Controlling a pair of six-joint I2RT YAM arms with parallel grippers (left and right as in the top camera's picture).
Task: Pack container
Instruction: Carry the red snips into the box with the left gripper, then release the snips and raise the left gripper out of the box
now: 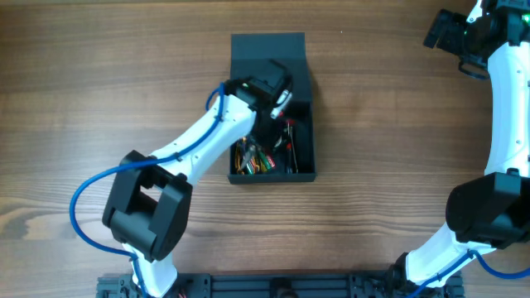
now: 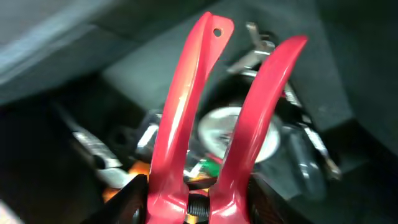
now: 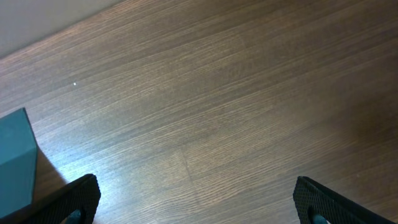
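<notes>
A robotics lab bench; white left arm [image 1: 199, 136] and right arm [image 1: 505, 108] stand at a wood-grain table [image 1: 83, 83].

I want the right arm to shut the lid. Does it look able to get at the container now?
Probably yes, at the lid end: bare table lies between the open right hand and the container. The left arm crosses the opening, its left hand holding a red-handled tool inside.

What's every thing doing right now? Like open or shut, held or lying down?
box: open, with tools lying inside.
lid: flipped back.
red-handled tool: held, handles spread apart.
left claw: partly open around the red-handled tool, over the inside of the box.
right claw: open, holding nothing, above the table.
</notes>
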